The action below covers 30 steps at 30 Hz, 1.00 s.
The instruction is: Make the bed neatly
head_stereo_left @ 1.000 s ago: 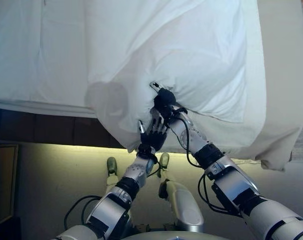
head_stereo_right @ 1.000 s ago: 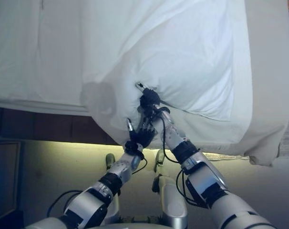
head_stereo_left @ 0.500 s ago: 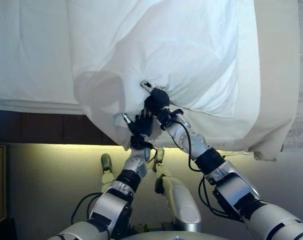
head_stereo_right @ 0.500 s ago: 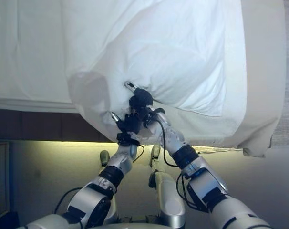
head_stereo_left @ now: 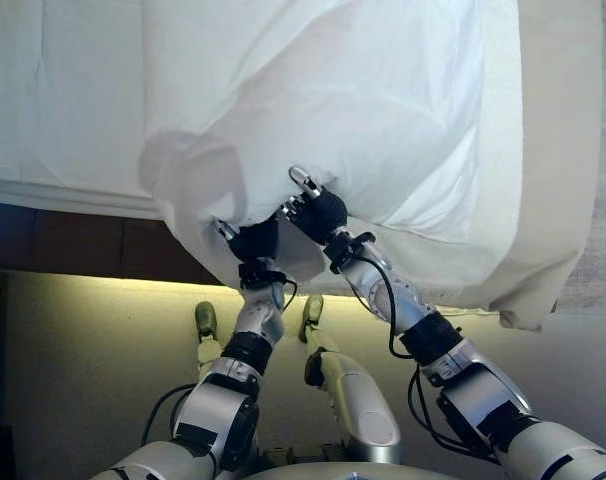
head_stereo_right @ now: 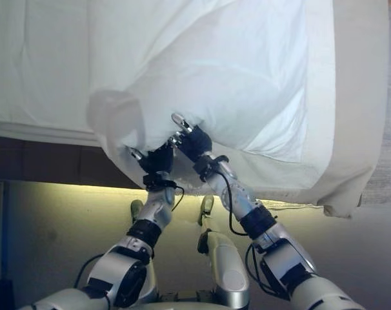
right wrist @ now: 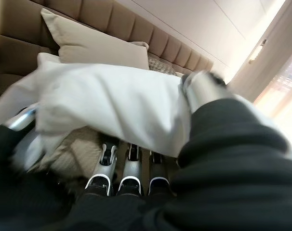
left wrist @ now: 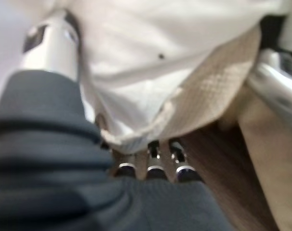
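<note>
Beige pillow (right wrist: 88, 38) beyond held white duvet (head_stereo_left: 363, 110).

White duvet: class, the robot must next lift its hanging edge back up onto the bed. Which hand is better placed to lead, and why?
Probably the right hand: it grips the white duvet higher up. The left hand is still open, lower, at the drooping fold over the bed edge, so it would follow.

- This is a bedroom, maybe in a hotel.
- A big bed (head_stereo_left: 73, 110) with a white sheet fills the room.
- A puffy white duvet (head_stereo_left: 363, 110) lies on it, over a tan blanket (head_stereo_left: 568, 150).
- A padded brown headboard (right wrist: 117, 24) stands behind two pillows (right wrist: 88, 41).
- A soft light glows under the dark bed frame (head_stereo_left: 73, 240).
</note>
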Tool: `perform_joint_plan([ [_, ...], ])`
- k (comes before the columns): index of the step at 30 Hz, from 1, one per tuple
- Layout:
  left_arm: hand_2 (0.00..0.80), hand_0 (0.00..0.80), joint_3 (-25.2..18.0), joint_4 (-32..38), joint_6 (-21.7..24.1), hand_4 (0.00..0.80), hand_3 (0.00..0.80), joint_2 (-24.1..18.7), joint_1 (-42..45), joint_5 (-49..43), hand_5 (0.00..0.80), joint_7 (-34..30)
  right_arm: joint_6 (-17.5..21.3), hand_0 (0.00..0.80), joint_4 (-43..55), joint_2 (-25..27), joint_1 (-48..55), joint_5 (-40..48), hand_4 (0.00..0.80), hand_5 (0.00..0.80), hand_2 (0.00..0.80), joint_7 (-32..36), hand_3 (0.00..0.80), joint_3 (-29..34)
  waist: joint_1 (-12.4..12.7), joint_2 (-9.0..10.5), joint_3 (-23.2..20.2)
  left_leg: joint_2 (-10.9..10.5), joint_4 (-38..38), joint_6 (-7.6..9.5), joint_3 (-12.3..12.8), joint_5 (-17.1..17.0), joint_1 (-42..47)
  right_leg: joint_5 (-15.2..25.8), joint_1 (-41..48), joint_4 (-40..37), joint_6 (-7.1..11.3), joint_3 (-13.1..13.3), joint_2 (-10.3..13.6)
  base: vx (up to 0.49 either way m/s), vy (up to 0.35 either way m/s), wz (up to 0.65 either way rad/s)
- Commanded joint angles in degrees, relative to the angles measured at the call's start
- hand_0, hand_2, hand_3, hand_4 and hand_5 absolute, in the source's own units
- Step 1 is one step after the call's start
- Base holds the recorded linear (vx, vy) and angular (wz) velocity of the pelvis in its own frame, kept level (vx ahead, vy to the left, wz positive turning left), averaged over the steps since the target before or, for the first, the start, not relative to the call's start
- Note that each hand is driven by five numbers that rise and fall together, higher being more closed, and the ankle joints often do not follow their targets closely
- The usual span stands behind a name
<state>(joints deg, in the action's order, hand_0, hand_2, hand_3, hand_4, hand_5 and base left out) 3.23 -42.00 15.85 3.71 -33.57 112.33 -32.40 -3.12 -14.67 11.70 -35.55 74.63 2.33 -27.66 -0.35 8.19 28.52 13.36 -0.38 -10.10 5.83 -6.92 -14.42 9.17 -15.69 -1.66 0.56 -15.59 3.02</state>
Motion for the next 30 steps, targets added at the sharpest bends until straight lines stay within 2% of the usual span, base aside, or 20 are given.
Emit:
perform_joint_plan([
  [1,0.000,0.000,-0.87,4.00,0.09,0.000,0.000,-4.15,-1.48,0.67,0.000,0.07,0.57,0.000,9.98,-1.72,1.26,-0.97,0.000,0.000,0.000,4.10,0.000,3.52,2.38,4.36,-2.68,1.45,-1.16,1.49,0.00,-1.82,0.49,-4.36,1.42,6.55,5.78,-0.34,4.58,0.022,-0.033,0.10],
  [9,0.000,0.000,-3.57,3.58,-1.53,0.000,0.000,-7.66,2.80,0.67,0.000,2.76,-3.22,0.000,9.17,-0.66,5.23,-3.23,0.000,0.000,0.000,5.37,0.000,5.05,4.18,3.73,-5.15,0.32,-2.06,2.00,-1.60,-1.09,3.49,-4.78,5.75,4.97,5.95,-1.44,5.45,0.045,-0.010,0.11],
  [19,0.000,0.000,-8.96,2.86,-3.21,0.000,0.000,-11.59,9.91,0.67,0.000,7.33,-6.65,0.000,4.28,-0.69,12.29,-5.99,0.000,0.000,0.000,6.21,0.000,8.20,6.11,0.87,-10.44,-1.24,-3.72,2.97,-2.97,-0.50,9.23,-5.41,12.46,3.13,5.98,-2.78,7.05,0.076,0.046,0.09],
  [30,0.000,0.000,-16.86,-1.26,-5.09,0.000,0.000,-14.68,17.85,0.67,0.000,9.26,-15.31,0.000,1.74,0.19,17.20,-5.43,0.000,0.000,0.000,4.37,0.000,10.88,8.14,-1.14,-18.22,-2.55,-4.44,3.38,-3.37,0.95,15.57,-6.67,20.21,0.99,5.90,-4.05,8.01,0.111,0.072,0.06],
])
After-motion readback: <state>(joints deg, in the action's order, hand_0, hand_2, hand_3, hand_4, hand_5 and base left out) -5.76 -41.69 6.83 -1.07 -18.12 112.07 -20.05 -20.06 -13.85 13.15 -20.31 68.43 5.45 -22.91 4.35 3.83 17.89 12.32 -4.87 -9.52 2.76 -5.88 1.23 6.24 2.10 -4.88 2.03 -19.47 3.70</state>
